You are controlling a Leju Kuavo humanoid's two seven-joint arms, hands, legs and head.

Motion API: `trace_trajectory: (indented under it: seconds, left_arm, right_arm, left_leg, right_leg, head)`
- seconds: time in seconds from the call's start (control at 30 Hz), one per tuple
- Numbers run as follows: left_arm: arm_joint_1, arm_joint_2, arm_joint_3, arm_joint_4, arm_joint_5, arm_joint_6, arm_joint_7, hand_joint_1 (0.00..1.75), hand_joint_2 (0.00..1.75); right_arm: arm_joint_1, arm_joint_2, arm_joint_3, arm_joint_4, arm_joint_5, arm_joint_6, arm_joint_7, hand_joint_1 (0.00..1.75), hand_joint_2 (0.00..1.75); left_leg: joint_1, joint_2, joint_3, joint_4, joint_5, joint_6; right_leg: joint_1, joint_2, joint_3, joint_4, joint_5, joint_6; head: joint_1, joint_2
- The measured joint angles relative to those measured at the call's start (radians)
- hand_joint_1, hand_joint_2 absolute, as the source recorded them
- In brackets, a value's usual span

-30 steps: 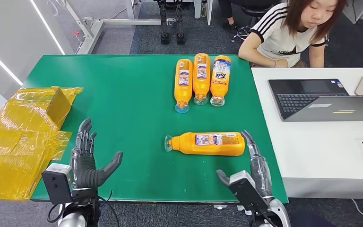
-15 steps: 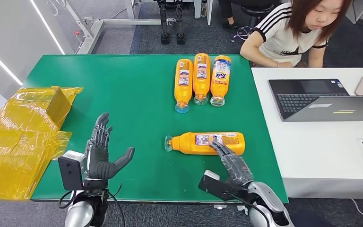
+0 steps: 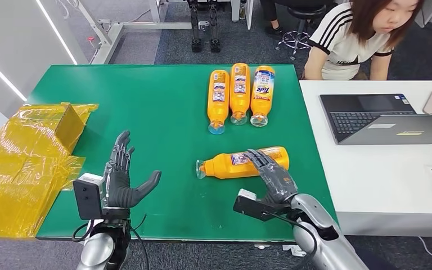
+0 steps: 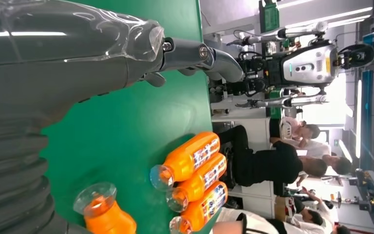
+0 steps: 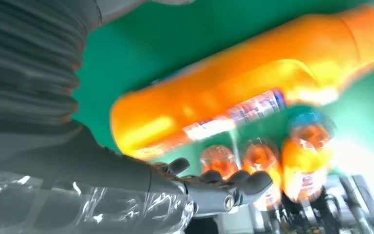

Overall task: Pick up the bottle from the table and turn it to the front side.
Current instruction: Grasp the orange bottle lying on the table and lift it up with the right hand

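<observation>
Orange detergent bottle [image 3: 242,162] lay tilted under the right hand [image 3: 271,176], whose spread fingers [image 3: 259,159] draped over it; left hand [image 3: 121,179] at 8 o'clock, fingers apart

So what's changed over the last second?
The right hand swung in over the lone bottle and now lies across it; the bottle's far end has tilted away from the robot. The left hand rose slightly, open. The three bottles at the back stayed put.

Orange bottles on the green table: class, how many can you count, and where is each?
4. Three lie side by side at the table's far edge: left, middle, right. The fourth bottle lies nearer, under the right hand.
</observation>
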Motion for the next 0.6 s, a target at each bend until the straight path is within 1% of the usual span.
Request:
trace_trajectory:
  seconds: [0.17, 0.23, 0.3, 0.37, 0.47, 0.6]
  left_arm:
    - [-0.027, 0.008, -0.011, 0.022, 0.015, 0.01, -0.014, 0.0, 1.75]
    - [-0.04, 0.01, -0.015, 0.032, 0.022, 0.01, -0.015, 0.0, 1.75]
    - [-0.05, 0.011, -0.019, 0.042, 0.034, 0.003, -0.016, 0.0, 1.75]
    - [-0.057, 0.013, -0.023, 0.053, 0.054, -0.015, -0.015, 0.0, 1.75]
    - [-0.064, 0.018, -0.033, 0.068, 0.086, -0.047, -0.012, 0.0, 1.75]
    - [-0.065, 0.022, -0.036, 0.08, 0.096, -0.059, -0.012, 0.0, 1.75]
  right_arm:
    - [0.004, 0.0, -0.005, -0.022, -0.129, -0.043, -0.115, 0.0, 1.75]
    - [0.013, 0.0, -0.017, -0.034, -0.205, -0.044, -0.159, 0.0, 1.75]
    - [0.023, 0.0, -0.032, -0.044, -0.264, -0.035, -0.181, 0.0, 1.75]
    - [0.03, -0.002, -0.046, -0.05, -0.288, -0.018, -0.175, 0.0, 1.75]
    - [0.033, -0.014, -0.06, -0.05, -0.278, 0.015, -0.135, 0.0, 1.75]
    - [0.033, -0.023, -0.073, -0.045, -0.27, 0.022, -0.118, 0.0, 1.75]
  left_leg:
    - [0.0, 0.0, 0.0, 0.0, 0.0, 0.0]
    - [0.0, 0.0, 0.0, 0.0, 0.0, 0.0]
    - [0.0, 0.0, 0.0, 0.0, 0.0, 0.0]
    - [0.0, 0.0, 0.0, 0.0, 0.0, 0.0]
    - [0.0, 0.0, 0.0, 0.0, 0.0, 0.0]
    - [0.0, 0.0, 0.0, 0.0, 0.0, 0.0]
  right_leg:
    - [0.0, 0.0, 0.0, 0.0, 0.0, 0.0]
    - [0.0, 0.0, 0.0, 0.0, 0.0, 0.0]
    - [0.0, 0.0, 0.0, 0.0, 0.0, 0.0]
    - [0.0, 0.0, 0.0, 0.0, 0.0, 0.0]
    - [0.0, 0.0, 0.0, 0.0, 0.0, 0.0]
    - [0.0, 0.0, 0.0, 0.0, 0.0, 0.0]
  head:
    - [0.0, 0.0]
    - [0.0, 0.0]
    - [0.0, 0.0]
    - [0.0, 0.0]
    - [0.0, 0.0]
    - [0.0, 0.0]
